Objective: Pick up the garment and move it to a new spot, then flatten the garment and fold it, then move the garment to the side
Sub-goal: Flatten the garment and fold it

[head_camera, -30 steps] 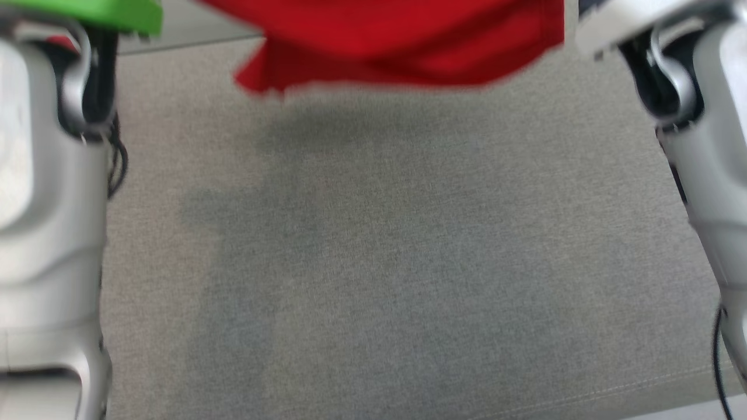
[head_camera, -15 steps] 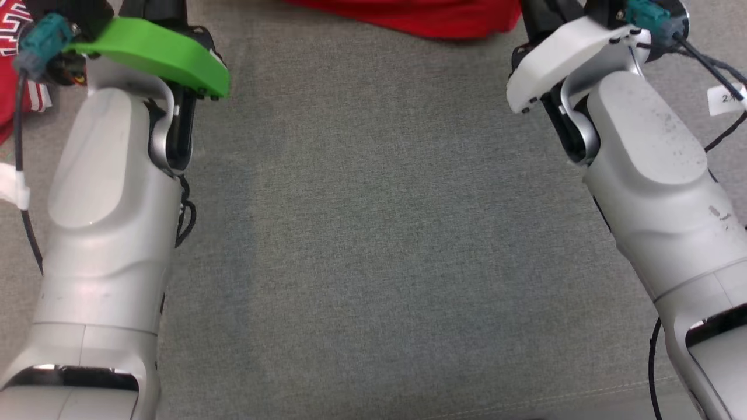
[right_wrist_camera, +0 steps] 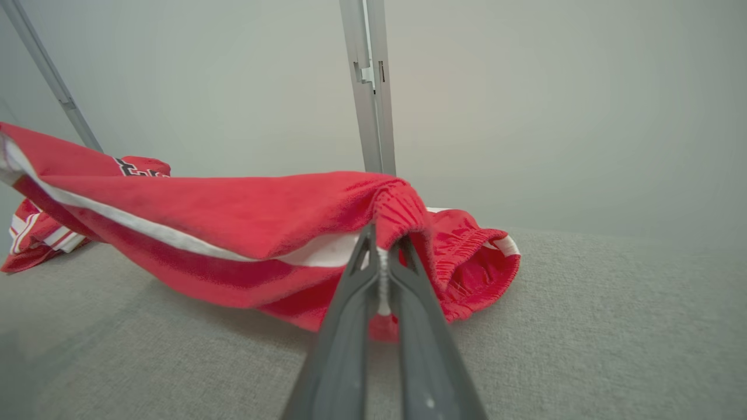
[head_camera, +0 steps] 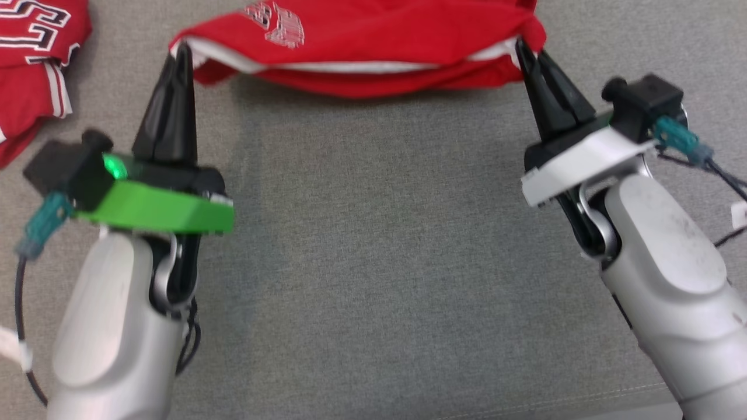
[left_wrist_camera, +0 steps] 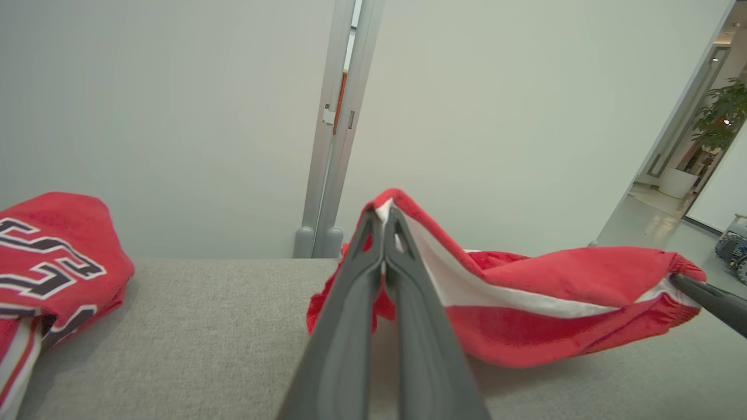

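Where the top of the head view begins, one red garment (head_camera: 362,41) with a white stripe and a pale printed mark is strung across the upper middle of the frame, sagging between two grippers.

- Left gripper (head_camera: 182,49): upper left of centre, dark fingers pressed together on the garment's left corner. In the left wrist view the fingers (left_wrist_camera: 350,326) rise from the bottom centre and meet at the white-edged fold of the garment (left_wrist_camera: 554,291), which trails off to the right edge. There the tip of the right gripper (left_wrist_camera: 706,297) pinches its far end.
- Right gripper (head_camera: 521,46): upper right, fingers closed on the garment's right corner. In the right wrist view it (right_wrist_camera: 383,233) clamps gathered red cloth at centre frame, and the garment (right_wrist_camera: 233,221) runs off to the left edge, its lower folds touching the surface.
- Surface (head_camera: 379,262): grey woven fabric, across the middle and bottom of the head view.
- Second red piece of clothing (head_camera: 35,52): upper left corner, white and black lettering, lying apart from the held garment.
- Metal post (left_wrist_camera: 332,116): upright against a pale wall, upper centre of the left wrist view.
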Robot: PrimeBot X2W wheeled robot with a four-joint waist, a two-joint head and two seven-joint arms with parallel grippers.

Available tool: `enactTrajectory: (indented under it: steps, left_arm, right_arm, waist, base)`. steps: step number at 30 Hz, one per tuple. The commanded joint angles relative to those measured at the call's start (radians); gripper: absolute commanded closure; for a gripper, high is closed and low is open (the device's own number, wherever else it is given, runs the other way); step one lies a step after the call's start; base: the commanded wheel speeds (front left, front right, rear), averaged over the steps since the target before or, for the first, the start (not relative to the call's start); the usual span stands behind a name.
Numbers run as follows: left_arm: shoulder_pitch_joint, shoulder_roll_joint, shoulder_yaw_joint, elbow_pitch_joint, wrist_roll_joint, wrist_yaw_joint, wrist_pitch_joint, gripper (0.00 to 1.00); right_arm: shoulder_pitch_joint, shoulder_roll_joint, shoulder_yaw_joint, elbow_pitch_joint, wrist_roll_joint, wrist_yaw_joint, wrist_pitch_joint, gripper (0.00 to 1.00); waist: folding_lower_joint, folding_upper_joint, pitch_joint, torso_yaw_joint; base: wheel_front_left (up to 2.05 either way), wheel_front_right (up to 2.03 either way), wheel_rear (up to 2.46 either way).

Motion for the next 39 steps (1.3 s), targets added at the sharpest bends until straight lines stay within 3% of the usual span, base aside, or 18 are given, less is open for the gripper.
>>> enactTrajectory:
  steps: [1, 10, 16, 23, 29, 39]
  left_arm:
    - [0.065, 0.005, 0.014, -0.042, -0.007, -0.002, 0.0, 1.0]
    - [0.404, -0.07, 0.101, -0.316, 0.001, -0.002, 0.0, 1.0]
    - [0.574, -0.103, 0.096, -0.469, 0.027, -0.002, 0.0, 1.0]
    - [0.723, -0.121, 0.081, -0.618, 0.035, -0.002, 0.0, 1.0]
    - [0.784, -0.113, 0.057, -0.579, 0.014, -0.002, 0.0, 1.0]
    - [0.651, -0.076, 0.038, -0.349, -0.02, -0.002, 0.0, 1.0]
  right_arm:
    - [0.052, -0.008, -0.014, -0.033, 0.011, 0.0, -0.003, 1.0]
    - [0.345, -0.031, -0.146, -0.247, 0.03, 0.0, -0.003, 1.0]
    - [0.538, -0.036, -0.199, -0.389, 0.017, -0.001, -0.003, 1.0]
    - [0.733, -0.054, -0.217, -0.552, 0.013, -0.001, 0.002, 1.0]
    - [0.814, -0.065, -0.188, -0.578, 0.035, -0.001, 0.051, 1.0]
    - [0.75, -0.019, -0.14, -0.384, 0.087, -0.001, 0.031, 1.0]
  waist:
    - [0.0, 0.0, -0.051, 0.002]
    - [0.0, 0.0, -0.202, 0.034]
    - [0.0, 0.0, -0.293, 0.048]
    - [0.0, 0.0, -0.323, 0.039]
    - [0.0, 0.0, -0.3, 0.022]
    - [0.0, 0.0, -0.249, -0.008]
  base:
    - [0.0, 0.0, 0.0]
    - [0.0, 0.0, 0.0]
    - [0.0, 0.0, 0.0]
    - [0.0, 0.0, 0.0]
    - [0.0, 0.0, 0.0]
    - [0.0, 0.0, 0.0]
